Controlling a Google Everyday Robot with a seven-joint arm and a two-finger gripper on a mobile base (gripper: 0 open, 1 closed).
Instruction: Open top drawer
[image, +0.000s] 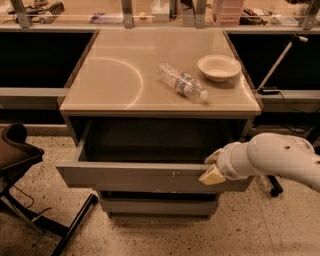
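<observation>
The top drawer (135, 176) stands pulled out from the grey cabinet, and its dark inside shows behind the wide grey front. White scratch marks sit right of centre on the front. My gripper (212, 167) is at the right part of the front's upper rim. One fingertip (215, 156) is behind the rim and the other is on the front face, so it is shut on the drawer front. My white arm (275, 159) reaches in from the right. A narrower drawer front (157, 206) lies below, closed.
On the cabinet top (115, 80) lie a clear plastic bottle (183, 82) on its side and a white bowl (219, 67). A dark office chair (20, 160) stands at the left on the speckled floor. Counters with dark recesses run behind on both sides.
</observation>
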